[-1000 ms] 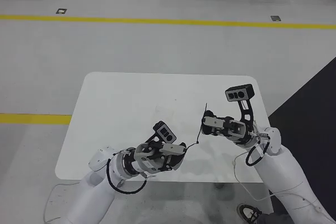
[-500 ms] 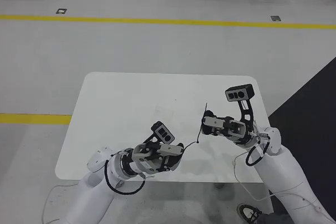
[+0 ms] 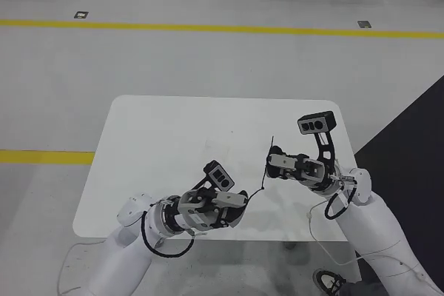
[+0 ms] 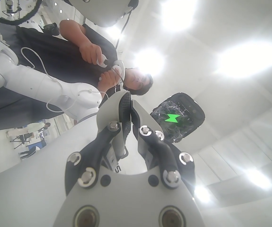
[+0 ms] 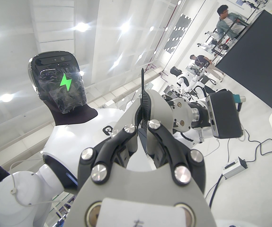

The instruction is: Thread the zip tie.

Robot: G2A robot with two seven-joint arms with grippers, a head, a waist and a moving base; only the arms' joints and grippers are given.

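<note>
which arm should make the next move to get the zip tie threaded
Left, likely. The right hand pinches the zip tie mid-length, its tip poking free; the left hand holds the strip on the far side of the head, which sits between the hands, so it can move that side.

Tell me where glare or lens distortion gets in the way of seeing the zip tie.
Left wrist view: ceiling lights flare, washing out the area behind the left hand. Right wrist view: smaller lights, so the zip tie stands out dark; fisheye curves the edges. Top view: even light, no glare.
</note>
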